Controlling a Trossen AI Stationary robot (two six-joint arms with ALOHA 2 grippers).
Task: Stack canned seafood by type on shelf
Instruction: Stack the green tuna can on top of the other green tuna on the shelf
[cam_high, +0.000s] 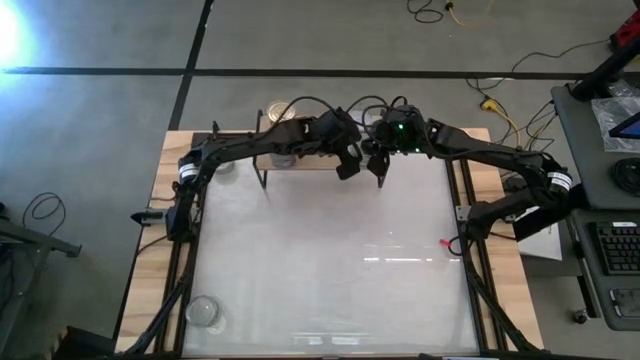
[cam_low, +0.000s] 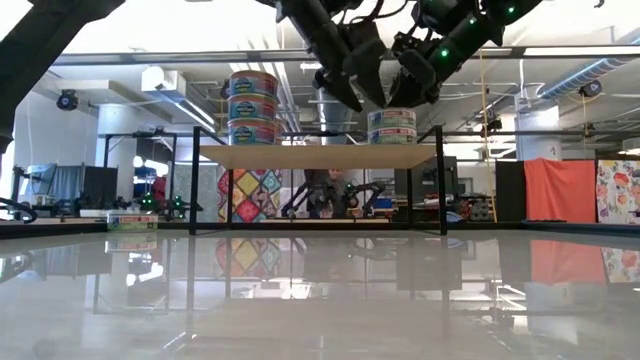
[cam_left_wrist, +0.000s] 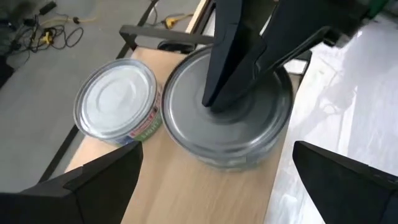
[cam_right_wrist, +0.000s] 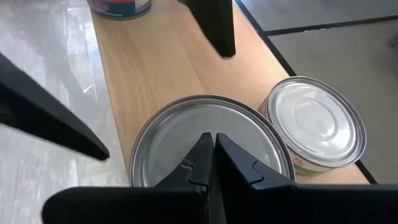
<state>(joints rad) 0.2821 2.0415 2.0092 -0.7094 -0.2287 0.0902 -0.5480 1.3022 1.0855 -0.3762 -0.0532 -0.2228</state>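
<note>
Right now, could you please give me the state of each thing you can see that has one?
Left claw: open, hovering over the shelf.
Right claw: shut, tips over the grey tin's lid.
Grey tin: upright on the shelf, lid sealed.
Silver tin: upright beside it, sealed.
Left stack: three tins, standing.
Shelf: level, holding the tins.

Three-tin stack (cam_low: 253, 107) and shorter tin stack (cam_low: 391, 126) upright on wooden shelf (cam_low: 315, 156), silver lids up

Smooth wooden shelf (cam_right_wrist: 158, 59); shiny metal tins (cam_right_wrist: 317, 121); glossy table (cam_high: 330, 250).
</note>
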